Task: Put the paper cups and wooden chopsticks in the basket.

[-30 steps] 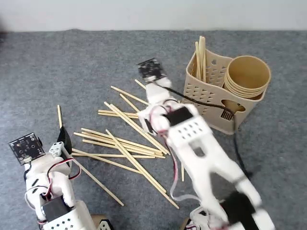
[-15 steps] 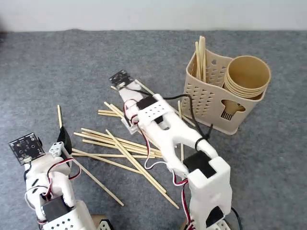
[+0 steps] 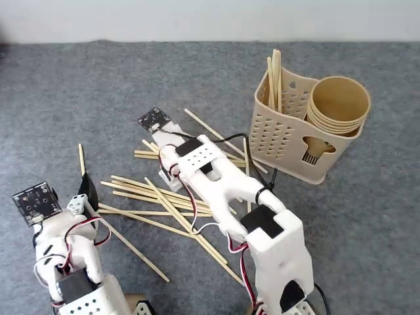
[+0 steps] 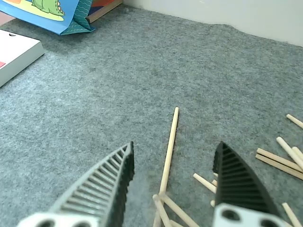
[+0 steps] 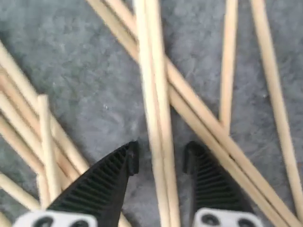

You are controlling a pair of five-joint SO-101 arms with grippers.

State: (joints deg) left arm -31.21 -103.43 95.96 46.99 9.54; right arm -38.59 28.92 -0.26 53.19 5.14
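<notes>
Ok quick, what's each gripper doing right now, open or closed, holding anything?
Left gripper: open, holding nothing.
Right gripper: open, one jaw on each side of a pair of chopsticks, not clamped on them.

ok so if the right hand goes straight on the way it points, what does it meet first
Probably the pair of chopsticks lying side by side: the open right hand points down with them between its fingers. Depth is unclear.

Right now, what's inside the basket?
A stack of paper cups sits in one side of the basket, and a few wooden chopsticks stand upright in the other. The walls hide its bottom and the cups' lower parts.
</notes>
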